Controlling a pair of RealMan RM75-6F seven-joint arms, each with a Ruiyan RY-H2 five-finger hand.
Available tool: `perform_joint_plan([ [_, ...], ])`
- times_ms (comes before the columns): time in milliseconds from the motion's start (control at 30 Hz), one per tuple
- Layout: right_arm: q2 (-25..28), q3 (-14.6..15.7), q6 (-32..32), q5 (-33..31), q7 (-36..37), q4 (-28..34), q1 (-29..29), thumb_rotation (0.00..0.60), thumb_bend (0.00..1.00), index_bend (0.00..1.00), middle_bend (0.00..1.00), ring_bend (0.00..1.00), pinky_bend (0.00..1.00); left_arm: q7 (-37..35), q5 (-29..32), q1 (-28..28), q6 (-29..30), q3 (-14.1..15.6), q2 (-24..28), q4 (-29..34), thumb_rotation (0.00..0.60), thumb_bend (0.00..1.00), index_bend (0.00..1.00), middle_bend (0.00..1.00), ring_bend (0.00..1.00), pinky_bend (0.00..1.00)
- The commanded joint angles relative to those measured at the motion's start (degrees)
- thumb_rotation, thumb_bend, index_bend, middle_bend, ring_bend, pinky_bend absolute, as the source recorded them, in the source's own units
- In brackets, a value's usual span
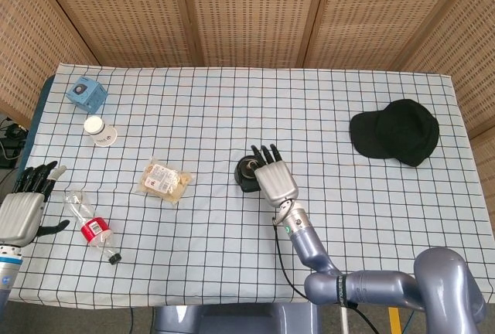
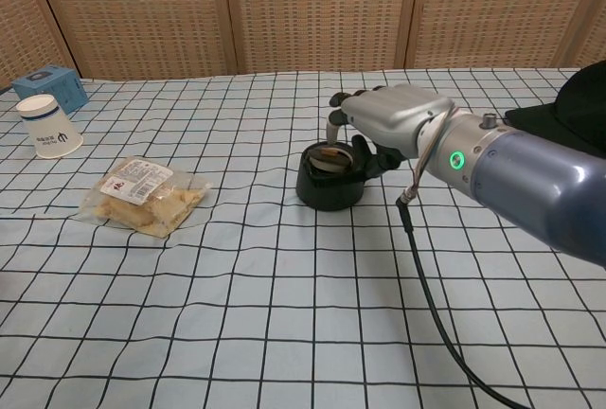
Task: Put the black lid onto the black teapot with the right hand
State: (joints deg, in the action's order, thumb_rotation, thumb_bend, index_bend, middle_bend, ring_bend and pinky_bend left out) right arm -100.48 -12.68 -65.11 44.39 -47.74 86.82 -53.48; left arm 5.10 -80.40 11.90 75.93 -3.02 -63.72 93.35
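Lid (image 2: 329, 154) sits on teapot (image 2: 329, 186); right hand (image 2: 390, 123) is at the lid, fingers (image 2: 338, 121) partly closed; left hand (image 1: 22, 209) released, well apart.

Bench (image 1: 371, 110): covered in a pale blue-white cloth with a black grid pattern.
Teapot (image 2: 329, 184): glossy black; the lid (image 2: 329, 155) on top shows a brownish centre.
Right robot hand (image 2: 390, 121): silver-grey back, black fingers (image 1: 266, 153); blue-grey arm with a lit green dot.
Left robot hand (image 1: 22, 209): silver-grey, black fingers.
Cap (image 1: 395, 131): plain black.
Paper cup (image 2: 44, 126): white with a dark printed mark.
Small box (image 1: 86, 92): light blue.
Snack packet (image 2: 142, 195): clear wrap, tan contents, white label.
Plastic bottle (image 1: 91, 226): clear, red label, black cap.
Back screens: woven tan with brown wooden frames.
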Motion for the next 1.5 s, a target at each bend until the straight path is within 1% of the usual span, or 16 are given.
perform_joint_plan([
  [33,-0.21,0.04,0.08,0.14,0.21,-0.12,0.05,0.600,1.00,0.30,0.00,0.00,0.00,-0.05,0.02,0.07,-0.15,0.00,-0.05,-0.13,0.600,0.06,0.00,0.00,0.00,0.00],
  [400,-2.27,1.09,0.86,0.40,0.02,-1.23,-0.02,0.600,1.00,0.31,0.00,0.00,0.00,-0.01,-0.05,0.34,-0.61,0.09,-0.27,-0.40,0.600,0.07,0.00,0.00,0.00,0.00],
  [633,-4.01,0.90,1.79,0.03,0.51,-3.41,-0.16,0.600,1.00,0.31,0.00,0.00,0.00,-0.32,-0.14,0.39,-0.66,0.12,-0.23,-0.46,0.600,0.07,0.00,0.00,0.00,0.00],
  [767,-4.16,0.54,1.53,0.66,0.89,-3.68,-0.12,0.600,1.00,0.31,0.00,0.00,0.00,-0.57,-0.12,0.40,-0.64,0.07,-0.23,-0.59,0.600,0.07,0.00,0.00,0.00,0.00],
  [900,-3.05,0.43,0.14,2.52,0.87,-1.82,0.20,0.600,1.00,0.31,0.00,0.00,0.00,-0.57,0.11,0.48,-0.84,0.01,-0.28,-0.70,0.600,0.07,0.00,0.00,0.00,0.00],
  [1067,0.38,-0.24,-3.29,5.11,-0.24,3.78,1.05,0.600,0.98,0.28,0.00,0.00,0.00,-0.22,0.33,0.46,-0.73,-0.07,-0.40,-0.69,0.600,0.07,0.00,0.00,0.00,0.00],
  [1133,2.06,-0.36,-4.82,6.23,-0.86,6.41,1.53,0.600,0.92,0.27,0.00,0.00,0.00,-0.10,0.28,0.39,-0.48,-0.11,-0.42,-0.67,0.600,0.07,0.00,0.00,0.00,0.00],
  [1167,2.71,-0.31,-5.34,6.64,-1.06,7.43,1.77,0.600,0.85,0.26,0.00,0.00,0.00,-0.07,0.27,0.36,-0.38,-0.13,-0.45,-0.67,0.600,0.07,0.00,0.00,0.00,0.00],
  [1200,3.96,-0.06,-6.37,7.54,-1.38,9.24,2.29,0.600,0.76,0.24,0.00,0.00,0.00,-0.03,0.30,0.32,-0.23,-0.19,-0.48,-0.67,0.600,0.07,0.00,0.00,0.00,0.00],
  [1233,5.19,0.44,-7.19,8.33,-1.61,11.00,2.91,0.600,0.69,0.23,0.00,0.00,0.00,0.02,0.32,0.28,-0.12,-0.21,-0.54,-0.70,0.600,0.07,0.00,0.00,0.00,0.00],
  [1267,7.02,1.63,-8.35,9.49,-1.89,13.42,4.06,0.600,0.60,0.21,0.00,0.00,0.00,0.07,0.37,0.20,0.05,-0.25,-0.64,-0.86,0.600,0.07,0.00,0.00,0.00,0.00],
  [1300,8.70,2.99,-9.27,10.69,-1.84,15.50,5.23,0.600,0.54,0.19,0.00,0.00,0.00,0.05,0.47,0.13,0.09,-0.24,-0.68,-0.98,0.600,0.07,0.00,0.00,0.00,0.00],
  [1400,12.96,6.71,-11.90,14.22,-0.31,19.39,8.90,0.600,0.47,0.15,0.00,0.00,0.00,-0.27,0.68,-0.11,0.59,-0.44,-0.84,-1.29,0.600,0.07,0.00,0.00,0.00,0.00],
  [1500,16.01,10.05,-14.42,18.74,3.88,20.35,12.73,0.600,0.41,0.12,0.00,0.00,0.00,-0.43,0.30,-0.43,1.56,-0.54,-1.05,-1.48,0.600,0.07,0.00,0.00,0.00,0.00],
])
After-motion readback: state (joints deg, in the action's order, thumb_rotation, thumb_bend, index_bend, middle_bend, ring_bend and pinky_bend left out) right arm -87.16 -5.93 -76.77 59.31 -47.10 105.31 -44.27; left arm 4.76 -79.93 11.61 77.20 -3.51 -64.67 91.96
